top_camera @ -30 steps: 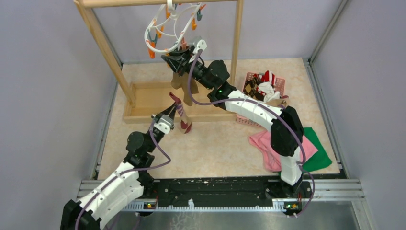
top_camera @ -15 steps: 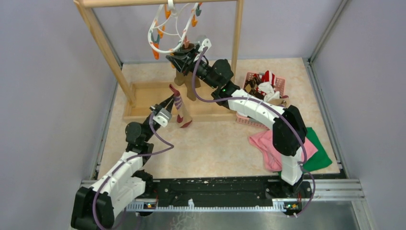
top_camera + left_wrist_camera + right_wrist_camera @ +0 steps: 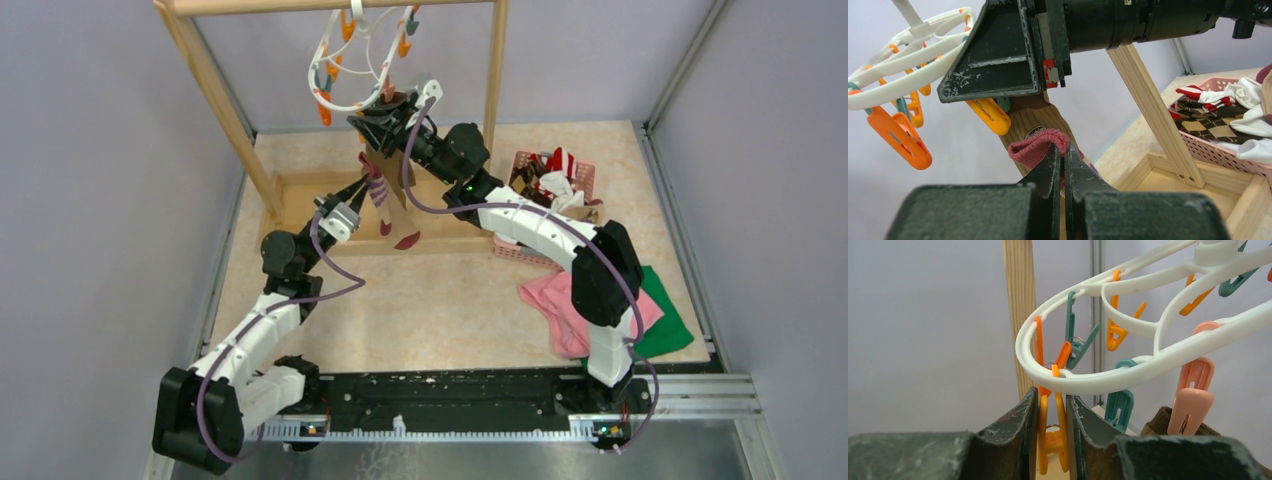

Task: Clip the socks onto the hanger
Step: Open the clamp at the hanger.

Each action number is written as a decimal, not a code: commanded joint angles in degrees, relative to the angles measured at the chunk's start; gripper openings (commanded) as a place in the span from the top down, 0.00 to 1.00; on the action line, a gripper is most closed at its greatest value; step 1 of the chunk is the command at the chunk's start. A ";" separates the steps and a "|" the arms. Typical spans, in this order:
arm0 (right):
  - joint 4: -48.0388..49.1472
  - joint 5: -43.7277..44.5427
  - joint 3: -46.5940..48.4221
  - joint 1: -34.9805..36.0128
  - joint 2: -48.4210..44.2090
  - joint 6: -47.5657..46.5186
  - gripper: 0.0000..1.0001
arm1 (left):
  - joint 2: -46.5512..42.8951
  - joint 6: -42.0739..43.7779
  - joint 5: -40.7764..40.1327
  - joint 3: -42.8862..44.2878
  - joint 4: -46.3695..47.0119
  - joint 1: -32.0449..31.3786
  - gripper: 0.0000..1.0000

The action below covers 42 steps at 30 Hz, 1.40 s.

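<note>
Left gripper (image 3: pixel 1064 156) is pinching the maroon-cuffed striped fabric sock (image 3: pixel 1034 146); right gripper (image 3: pixel 1052 407) is squeezing an orange plastic clip (image 3: pixel 1052 442) on the white plastic ring hanger (image 3: pixel 1128 376).

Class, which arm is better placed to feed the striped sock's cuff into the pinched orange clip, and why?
Left. The left gripper is shut on the striped sock at its maroon cuff, close below the hanger. The right gripper is busy pinching an orange clip there.
</note>
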 commanded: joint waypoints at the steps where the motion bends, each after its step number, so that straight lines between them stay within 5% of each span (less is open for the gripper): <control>1: -0.04 -0.39 0.05 -0.36 -3.91 0.31 1.00 | 0.89 0.68 1.08 2.51 1.87 0.26 1.00; 42: -2.63 0.03 0.15 -0.07 -4.10 -0.40 1.00 | 6.13 -2.57 -4.50 7.36 3.50 0.25 1.00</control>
